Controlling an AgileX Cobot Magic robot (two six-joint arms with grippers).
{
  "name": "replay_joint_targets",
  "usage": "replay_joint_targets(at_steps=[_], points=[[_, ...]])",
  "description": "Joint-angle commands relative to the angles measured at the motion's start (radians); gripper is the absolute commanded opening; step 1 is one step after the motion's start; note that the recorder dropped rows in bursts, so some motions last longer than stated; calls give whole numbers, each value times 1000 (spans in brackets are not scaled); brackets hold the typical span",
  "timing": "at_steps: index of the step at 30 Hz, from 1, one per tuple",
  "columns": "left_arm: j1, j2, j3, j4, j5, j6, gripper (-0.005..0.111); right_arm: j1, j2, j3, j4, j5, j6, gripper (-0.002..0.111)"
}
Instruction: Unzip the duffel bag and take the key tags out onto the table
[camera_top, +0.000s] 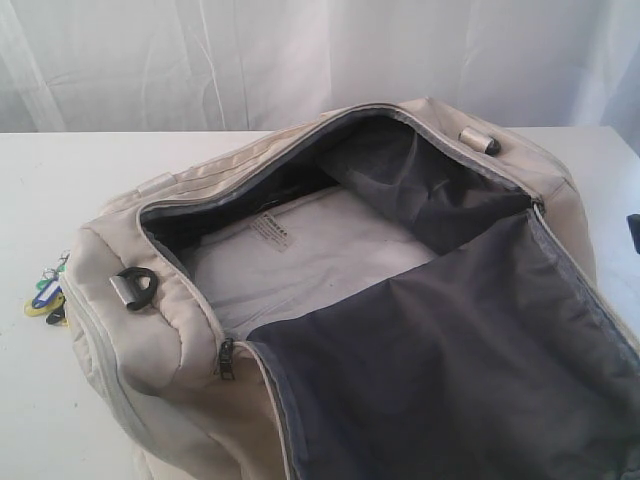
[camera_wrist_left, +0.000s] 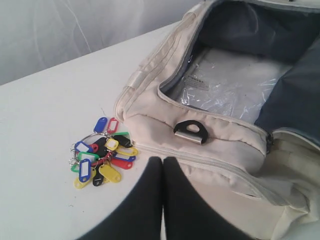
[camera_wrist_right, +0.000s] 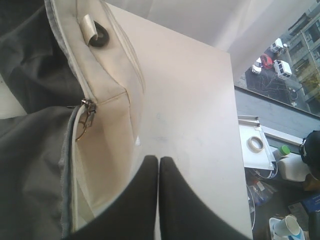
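1. Black fingers of the left gripper (camera_wrist_left: 162, 160) sit closest to the lens, pressed flat together with nothing between them. They point at the near end of the duffel bag (camera_wrist_left: 165, 115).
2. Just beside those fingers, the key tags (camera_wrist_left: 102, 162) lie in a loose bunch on the table (camera_wrist_left: 50, 125). They are red, yellow, green, blue and black, joined by metal rings. They are outside the bag, close to its end panel, with the nearest ones touching it.
3. On that end panel, a dark D-ring (camera_wrist_left: 190, 131) hangs from a metal clip.
4. The right gripper (camera_wrist_right: 159, 158) is likewise pressed together and holds nothing. It is over the bare tabletop by the bag's opposite end.
5. Near it, a metal zipper pull (camera_wrist_right: 87, 107) rests at the end of its track, with a second D-ring (camera_wrist_right: 97, 35) farther along the cream fabric.
6. From the exterior view, the bag is unzipped and wide open. Its big top flap is folded toward the camera, showing dark grey lining (camera_top: 450, 360).
7. Inside, the pale base panel (camera_wrist_left: 225, 85) is covered in crinkled clear plastic, and a small printed label (camera_top: 272, 230) shows on it.
8. Another zipper pull (camera_top: 227, 360) sits at the near corner of the opening.
9. In the exterior view the tags peek out at the bag's left side, at the frame's edge.
10. Past the table's far edge in the right wrist view, a roll of tape (camera_wrist_right: 257, 144) lies on a lower surface.
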Motion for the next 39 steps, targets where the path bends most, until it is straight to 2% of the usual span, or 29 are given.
replay_joint_targets(at_steps=[1,13,16,21,25,32,39], points=[[4,-2,21,-16,-11,3,0,-2,-7,1,-3,2,0,1],[15,-2,20,-8,-16,3,0,-2,-7,1,-3,-1,0,1],[102,-11,21,-10,-16,3,0,-2,-7,1,-3,1,0,1],[310,-48,80,-43,-50,-12,0,-2,-7,1,-3,-1,0,1],[371,-112,217,-73,-212,-14,0,-2,-7,1,-3,-1,0,1],[373,-267,567,-67,-524,-11,0,-2,-7,1,-3,-1,0,1],[373,-348,829,-67,-569,-11,0,-2,-7,1,-3,1,0,1]])
